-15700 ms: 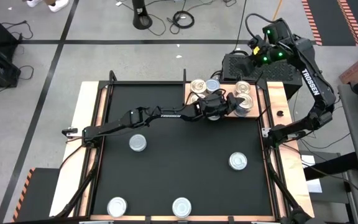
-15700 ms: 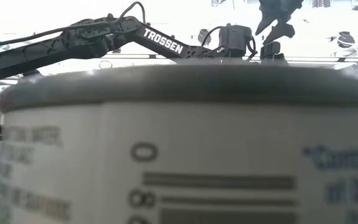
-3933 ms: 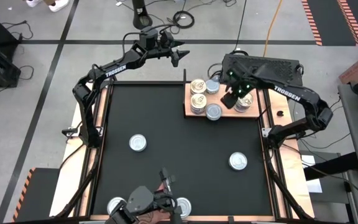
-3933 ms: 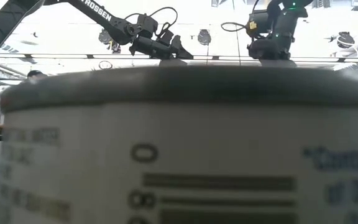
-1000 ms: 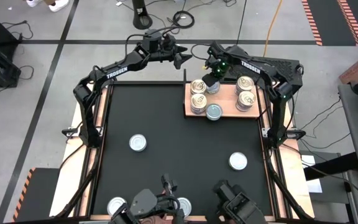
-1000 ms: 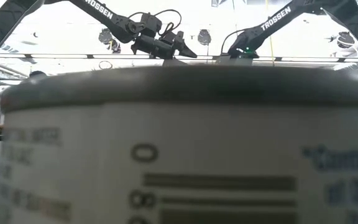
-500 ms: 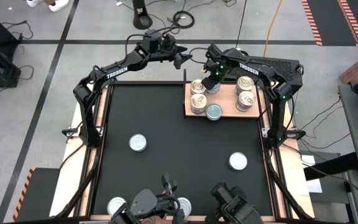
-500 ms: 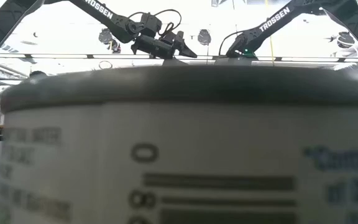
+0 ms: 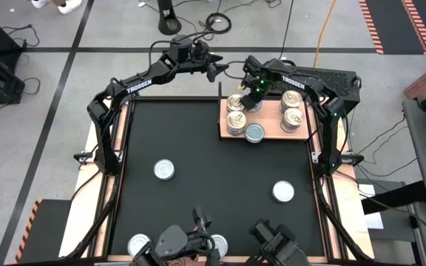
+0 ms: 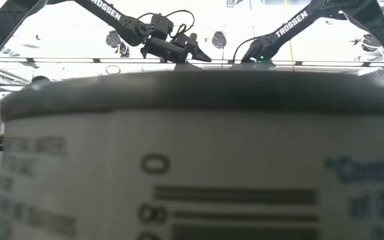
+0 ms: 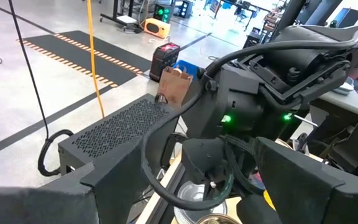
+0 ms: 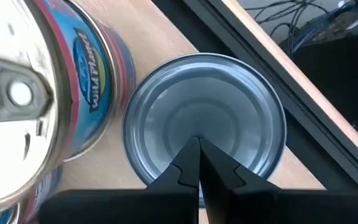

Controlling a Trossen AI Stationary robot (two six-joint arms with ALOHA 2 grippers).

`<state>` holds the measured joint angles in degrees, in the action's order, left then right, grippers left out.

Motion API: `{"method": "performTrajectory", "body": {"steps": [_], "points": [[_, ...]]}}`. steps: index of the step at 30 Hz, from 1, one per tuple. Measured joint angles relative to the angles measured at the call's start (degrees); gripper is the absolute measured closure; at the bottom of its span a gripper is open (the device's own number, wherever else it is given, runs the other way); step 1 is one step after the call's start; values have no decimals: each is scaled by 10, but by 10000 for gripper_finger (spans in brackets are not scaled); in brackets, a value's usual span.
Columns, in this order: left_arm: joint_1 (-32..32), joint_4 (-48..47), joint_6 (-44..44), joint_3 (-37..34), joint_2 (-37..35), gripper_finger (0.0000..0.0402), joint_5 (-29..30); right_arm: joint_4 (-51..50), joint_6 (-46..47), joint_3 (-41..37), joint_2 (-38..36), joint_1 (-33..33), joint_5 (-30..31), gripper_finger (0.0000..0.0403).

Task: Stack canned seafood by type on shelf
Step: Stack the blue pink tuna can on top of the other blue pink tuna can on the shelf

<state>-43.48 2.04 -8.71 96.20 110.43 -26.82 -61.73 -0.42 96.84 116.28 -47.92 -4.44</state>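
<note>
The shelf (image 9: 271, 122) is a wooden board at the table's far right. On it stand stacked tins of canned seafood with pull-tab tops (image 9: 235, 118) (image 9: 292, 117), a pale-blue-topped tin (image 9: 254, 133) and a plain silver-topped tin (image 12: 204, 124). My right gripper (image 12: 199, 144) is shut, its tips pointing down over the centre of that silver tin. In the right wrist view a blue-and-red labelled tin (image 12: 55, 93) stands beside it. My left gripper (image 9: 219, 69) hangs open in the air beyond the table's far edge, holding nothing. My right gripper comes from above, its shut fingertips (image 12: 191, 163) over the middle of the silver tin's top (image 12: 166, 118). I cannot tell whether they touch it. The tin stands upright on the shelf.
Several loose tins lie on the black table: (image 9: 164, 170), (image 9: 283, 191), (image 9: 139, 244), (image 9: 217, 244). One of them fills the low view (image 10: 192, 160). A black ventilated box (image 9: 324, 80) stands behind the shelf. My right arm's wrist (image 11: 241, 118) is close in front of my left gripper.
My right gripper has shut and moved down a long way and slightly toward the table's near edge, over the silver tin at the shelf's far left.
</note>
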Motion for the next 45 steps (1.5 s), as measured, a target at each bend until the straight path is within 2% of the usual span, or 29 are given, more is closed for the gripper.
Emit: {"method": "performTrajectory", "body": {"steps": [8,29,36,41,45], "points": [[0,0,0,0,0,96,1,-58,-6,-1,-5,-1,16,403],[0,1,6,0,0,96,1,-85,-7,-2,-15,-5,28,403],[0,5,5,3,0,96,1,-81,2,-2,-54,-5,26,403],[0,2,2,14,0,96,1,-108,-1,-2,-107,21,-9,403],[0,-1,2,23,0,96,0,-79,3,-59,-190,63,-28,403]]}}
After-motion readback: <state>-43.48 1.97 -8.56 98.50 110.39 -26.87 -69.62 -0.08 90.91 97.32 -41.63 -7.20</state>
